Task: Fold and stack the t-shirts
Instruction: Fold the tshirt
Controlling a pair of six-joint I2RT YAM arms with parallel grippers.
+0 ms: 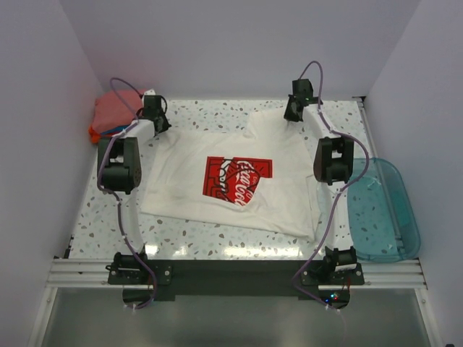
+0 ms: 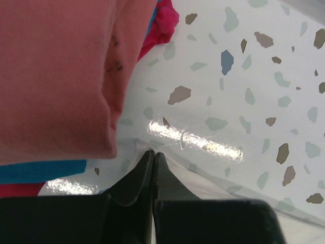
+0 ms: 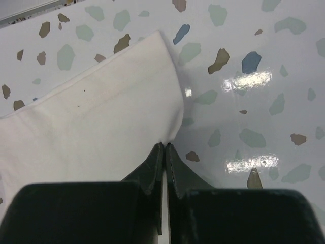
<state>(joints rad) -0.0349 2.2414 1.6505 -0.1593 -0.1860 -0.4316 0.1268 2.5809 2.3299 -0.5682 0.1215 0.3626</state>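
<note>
Right, a white t-shirt (image 1: pixel 181 188) of soft cloth with a red rectangular chest print and white script lies partly folded over, print up. It sits mid-way across the glossy speckled terrazzo-pattern table (image 1: pixel 202 116), with a few creases.

The left gripper (image 1: pixel 155 110) is down at the shirt's far-left corner and the right gripper (image 1: pixel 293 110) is down at its far-right corner. Both arms reach out along the shirt's sides.

In the left wrist view the black fingertips (image 2: pixel 144 168) are pressed tight together with no gap. The tips sit on the table right at a point of thin white cloth and look nipped onto it.

In the right wrist view the fingertips (image 3: pixel 155 162) are likewise clenched. They pinch the edge of a thicker white fold with a stitched hem line.

At the far-left table corner, just beside the left gripper, a folded salmon-pink t-shirt (image 1: pixel 119 107) tops a small pile. A teal cloth layer (image 2: pixel 40 172) and a red-orange layer (image 1: pixel 96 132) show under it. I can't tell whether the pile touches the white t-shirt.

A translucent teal plastic bin (image 1: pixel 405 217) sits at the right side of the table, beside the right arm and well apart from the pile.
</note>
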